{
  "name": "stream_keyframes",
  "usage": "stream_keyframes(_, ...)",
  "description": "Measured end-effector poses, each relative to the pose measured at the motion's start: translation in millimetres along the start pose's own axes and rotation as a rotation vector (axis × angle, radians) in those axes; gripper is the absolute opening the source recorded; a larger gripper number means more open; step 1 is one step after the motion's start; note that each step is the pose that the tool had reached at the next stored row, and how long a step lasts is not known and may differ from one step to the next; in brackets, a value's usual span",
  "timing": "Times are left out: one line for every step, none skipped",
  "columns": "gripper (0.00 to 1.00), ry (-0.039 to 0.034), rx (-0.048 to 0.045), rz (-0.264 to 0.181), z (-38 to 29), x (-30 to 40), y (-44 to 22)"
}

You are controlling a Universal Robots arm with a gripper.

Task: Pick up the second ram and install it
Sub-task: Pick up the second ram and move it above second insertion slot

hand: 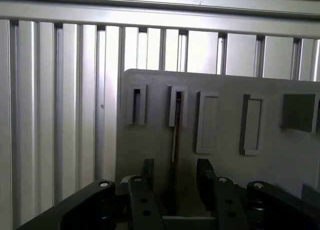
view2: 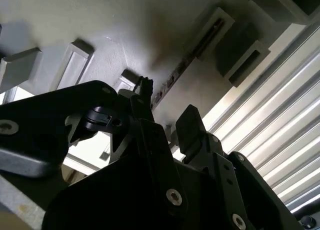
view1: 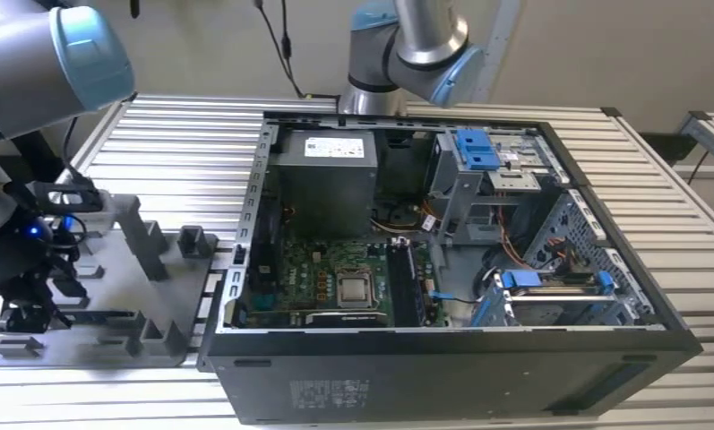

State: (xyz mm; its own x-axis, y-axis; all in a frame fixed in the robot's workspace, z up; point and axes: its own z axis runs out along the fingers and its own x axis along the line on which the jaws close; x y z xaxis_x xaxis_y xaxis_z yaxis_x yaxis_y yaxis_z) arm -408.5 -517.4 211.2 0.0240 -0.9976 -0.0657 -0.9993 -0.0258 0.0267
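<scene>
Second ram: thin dark stick standing on edge in a slot of the grey tray, apparently untouched. Gripper: jaws apart, one finger either side of the stick, holding nothing. Exterior view adds: open computer case, white-labelled power supply, slatted aluminium table.

I see the table as ribbed bare metal, bright and semi-glossy. The tray is grey plastic, matt and smooth. The second ram reads as a dark, dull board edge. The gripper is matt black, plastic or coated metal I can't tell, with dull metal screw heads. The computer case is matt black, the power-supply box plain grey sheet metal, the clips blue plastic. The arm is smooth silver metal with pale blue caps.
</scene>
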Motion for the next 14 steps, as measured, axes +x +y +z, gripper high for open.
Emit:
stream_keyframes(0.48,0.0001,-0.0001,0.0,1.7,0.2,0.0)
stream_keyframes(0.48,0.0002,-0.0002,0.0,3.4,0.4,0.0)
stream_keyframes(0.48,0.0003,-0.0002,0.0,4.9,0.5,-0.1)
stream_keyframes(0.48,0.0005,-0.0001,0.0,6.0,0.5,-0.1)
stream_keyframes(0.48,0.0006,0.0,-0.001,7.1,0.5,-0.3)
stream_keyframes(0.48,0.0006,0.0001,-0.001,8.1,0.5,-0.3)
stream_keyframes(0.48,0.0006,0.0001,-0.001,8.7,0.5,-0.3)
stream_keyframes(0.48,0.001,-0.0001,-0.001,9.5,0.2,-0.5)
stream_keyframes(0.48,0.0011,-0.0001,-0.001,10.4,-0.1,-0.7)
stream_keyframes(0.48,0.001,0.0,-0.001,11.4,-0.5,-0.8)
stream_keyframes(0.48,0.0011,0.0,-0.001,12.2,-0.9,-0.9)
stream_keyframes(0.48,0.0012,0.0,-0.001,12.7,-1.2,-1.0)
stream_keyframes(0.48,0.0013,0.0004,-0.001,12.7,-1.2,-1.0)
stream_keyframes(0.48,0.0013,0.0005,-0.001,12.7,-1.2,-1.0)
